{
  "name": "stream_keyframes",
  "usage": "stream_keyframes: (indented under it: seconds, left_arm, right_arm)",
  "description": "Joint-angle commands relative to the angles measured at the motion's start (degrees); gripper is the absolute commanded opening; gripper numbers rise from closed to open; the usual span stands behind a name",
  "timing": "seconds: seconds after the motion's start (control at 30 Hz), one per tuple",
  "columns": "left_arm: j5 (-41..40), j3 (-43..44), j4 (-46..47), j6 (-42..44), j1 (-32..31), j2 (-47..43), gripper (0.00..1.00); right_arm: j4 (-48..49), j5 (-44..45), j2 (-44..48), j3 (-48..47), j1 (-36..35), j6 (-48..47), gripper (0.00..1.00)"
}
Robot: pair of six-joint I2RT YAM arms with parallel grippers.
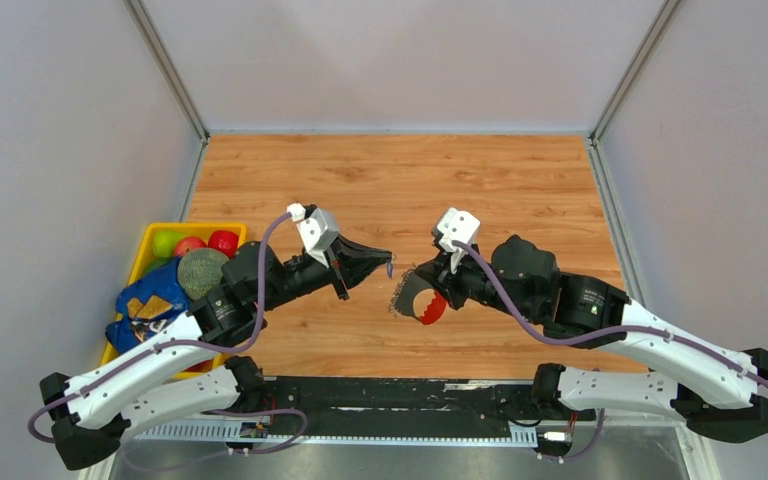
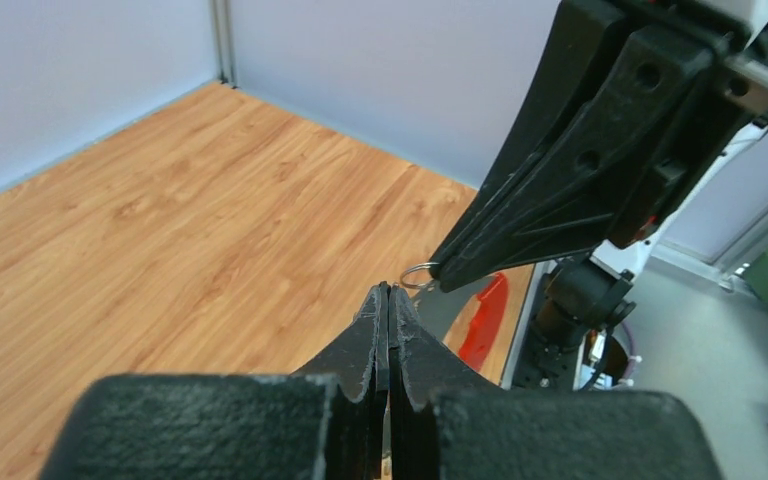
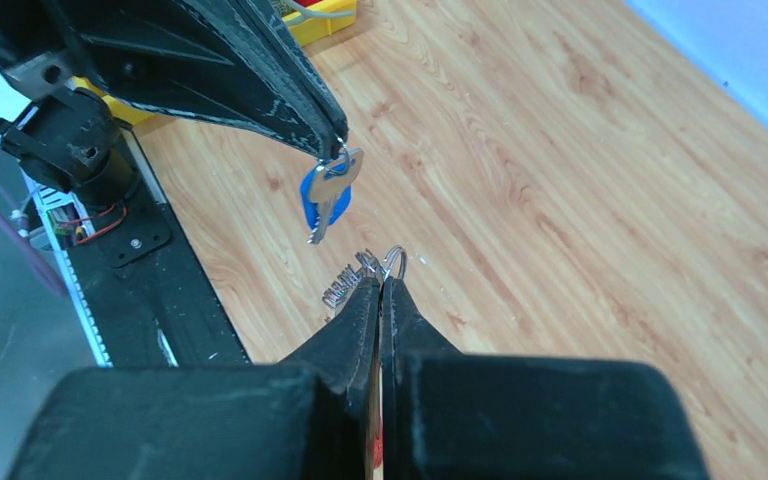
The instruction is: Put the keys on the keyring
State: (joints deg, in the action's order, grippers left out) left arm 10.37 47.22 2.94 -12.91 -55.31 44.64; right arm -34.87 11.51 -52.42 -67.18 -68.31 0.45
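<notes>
We see the keys point(image 3: 332, 190) hanging in the air from the very tip of the left pincer point(image 2: 389, 291), above the wooden surface point(image 1: 390, 180). A silvery key lies against the blue tag point(image 3: 308, 203), both pointing down. The left pincer's fingers are pressed together, clamped on the top of the bunch.

Just beside the keys, a little lower in the right wrist view, is the keyring point(image 1: 430, 306). The right pincer point(image 3: 380, 287) grips it, its fingers likewise squeezed together with no gap between them. A small wire ring point(image 3: 394, 262) stands up out of its fingertips, and the glittery jagged piece point(image 3: 345, 290) juts out to one side. From the left wrist we catch the red loop point(image 2: 485, 318) hanging below that pincer, and the wire ring sits right at its tip. Keys and wire ring are close, yet we make out a gap between them. From above, the two pincers meet tip to tip over the near middle of the surface, both held clear of the wood.

Well off to the left stands a yellow bin point(image 1: 196, 226) holding a green apple point(image 1: 165, 242), red fruit point(image 1: 224, 240), a round grey-green fruit point(image 1: 203, 272) and a blue bag point(image 1: 150, 298).
</notes>
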Motion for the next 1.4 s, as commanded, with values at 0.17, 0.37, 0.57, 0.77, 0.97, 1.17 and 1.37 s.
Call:
stream_keyframes:
  seconds: [0.17,0.37,0.57,0.77,0.97,1.17,1.37]
  left_arm:
    - [4.7,8.1,-8.2,-4.7,0.2,2.2,0.00]
    - [5.2,9.0,-9.7,-4.4,0.1,3.3,0.00]
    - [5.2,9.7,-10.3,-4.3,0.2,4.7,0.00]
    - [5.4,10.1,-10.1,-4.2,0.2,5.3,0.00]
    - [5.6,10.6,-10.1,-4.1,0.2,5.7,0.00]
    - [5.8,11.2,-10.3,-3.6,0.2,6.3,0.00]
    - [6.0,11.5,-10.6,-3.3,0.2,6.9,0.00]
  right_arm:
    - [11.7,-0.8,1.6,3.4,0.2,-12.0,0.00]
    - [13.5,-0.8,2.6,4.4,0.2,-14.0,0.00]
    - [13.7,-1.2,2.0,3.5,0.1,-13.0,0.00]
    - [13.5,-1.7,1.5,3.2,0.2,-12.6,0.00]
    - [13.4,-2.1,1.2,3.1,0.2,-12.1,0.00]
    - [13.1,-2.6,0.8,3.1,0.1,-11.5,0.00]
    - [12.9,-3.3,0.9,2.8,0.1,-11.1,0.00]
